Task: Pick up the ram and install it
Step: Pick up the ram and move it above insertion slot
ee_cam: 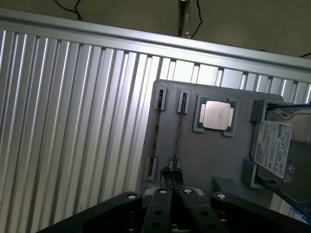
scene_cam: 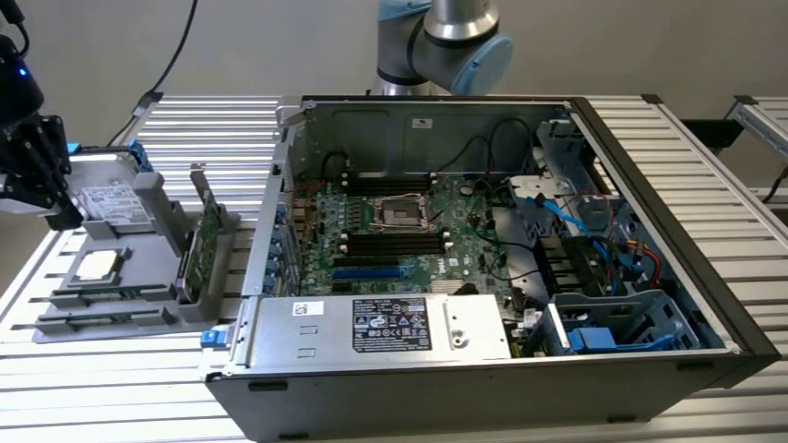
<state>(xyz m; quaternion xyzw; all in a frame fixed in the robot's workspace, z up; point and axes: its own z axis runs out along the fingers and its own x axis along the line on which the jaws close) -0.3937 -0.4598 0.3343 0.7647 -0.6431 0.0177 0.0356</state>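
Two thin ram sticks stand on edge, side by side, in holders on a grey parts tray. In the exterior view they are the low ridges at the tray's front. My gripper hangs above the tray with its two black fingers pressed together and nothing between them; its tips line up over the end of the ram stick nearer the processor. In the exterior view the gripper sits at the far left, over the tray's back end. The motherboard's black slots lie inside the open computer case.
On the tray there is also a silver processor, a hard drive with a white label and an upright green card. The case holds a power supply, cables and blue drive bays. The table is ribbed aluminium.
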